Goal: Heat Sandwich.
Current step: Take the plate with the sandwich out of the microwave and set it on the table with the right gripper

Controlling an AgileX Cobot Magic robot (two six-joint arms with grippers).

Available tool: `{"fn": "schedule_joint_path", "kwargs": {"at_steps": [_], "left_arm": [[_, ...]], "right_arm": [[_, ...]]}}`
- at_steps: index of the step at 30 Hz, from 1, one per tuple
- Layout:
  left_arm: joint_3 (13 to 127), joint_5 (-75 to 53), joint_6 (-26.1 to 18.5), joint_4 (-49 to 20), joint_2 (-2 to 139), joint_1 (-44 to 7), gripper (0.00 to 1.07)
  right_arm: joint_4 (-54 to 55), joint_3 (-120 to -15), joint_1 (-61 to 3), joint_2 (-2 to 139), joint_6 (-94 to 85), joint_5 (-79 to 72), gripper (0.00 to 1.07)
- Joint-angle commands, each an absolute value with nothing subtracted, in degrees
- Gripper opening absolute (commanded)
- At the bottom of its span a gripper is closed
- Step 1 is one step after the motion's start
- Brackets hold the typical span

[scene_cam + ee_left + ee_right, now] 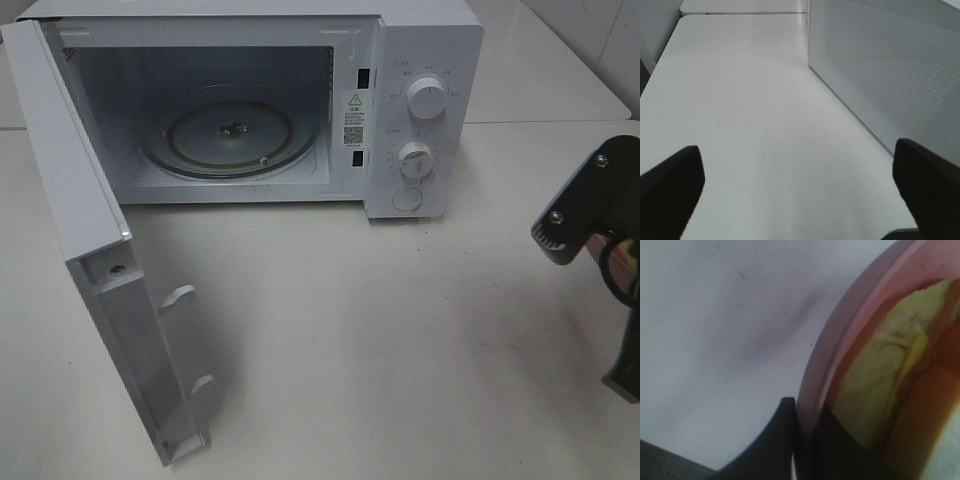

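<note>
The microwave [300,100] stood at the back of the white table [380,340] with its door [100,270] swung wide open. Inside it lay a round glass tray [230,135], and nothing sat on the tray.

The sandwich [880,385] lay on a pink plate [840,345], pale yellow-green with an orange-brown part. In the right wrist view the right gripper [802,440] was pinched tight on the rim of the plate, one finger outside the rim and one inside, next to the sandwich. Under the plate was only the table.

In the high view the right arm [595,230] was well to the right of the microwave, at the edge of the picture. Its black parts hung above the table. Only a sliver of the plate could be seen in that view.

The left gripper [800,190] was spread wide and held nothing. It sat low over the table, just beside the outer face of the microwave's open door. Its two dark fingers [670,190] pointed along that door.
</note>
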State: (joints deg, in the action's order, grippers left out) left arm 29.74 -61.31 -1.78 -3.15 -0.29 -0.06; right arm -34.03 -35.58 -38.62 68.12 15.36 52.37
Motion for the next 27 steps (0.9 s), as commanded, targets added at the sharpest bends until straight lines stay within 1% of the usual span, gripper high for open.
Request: {"fn": "schedule_joint_path", "kwargs": {"at_steps": [1,13,17,25,27], "left_arm": [[29.62,-61.31,-1.55,-3.32,-1.26,-0.34,0.98],[29.62,-61.31,-1.55,-3.32,-1.26,-0.34,0.98],[29.62,-61.31,-1.55,-3.32,-1.26,-0.34,0.98],[29.62,-61.31,-1.49,-3.32,-1.26,-0.34,0.98],[29.62,-61.31,-1.49,-3.32,-1.26,-0.34,0.98]], "right_arm": [[-37.41,-38.10,-38.79,71.85,19.54,52.48,0.02],[-39.94,-43.95,-38.33,83.37,25.84,52.02,0.01],[-39.94,-44.69,-36.50,84.97,28.07,51.85,0.01],[-40.91,-44.92,-29.79,87.95,29.62,51.62,0.01],[-40.97,-44.92,-28.99,88.24,29.85,51.45,0.01]]}}
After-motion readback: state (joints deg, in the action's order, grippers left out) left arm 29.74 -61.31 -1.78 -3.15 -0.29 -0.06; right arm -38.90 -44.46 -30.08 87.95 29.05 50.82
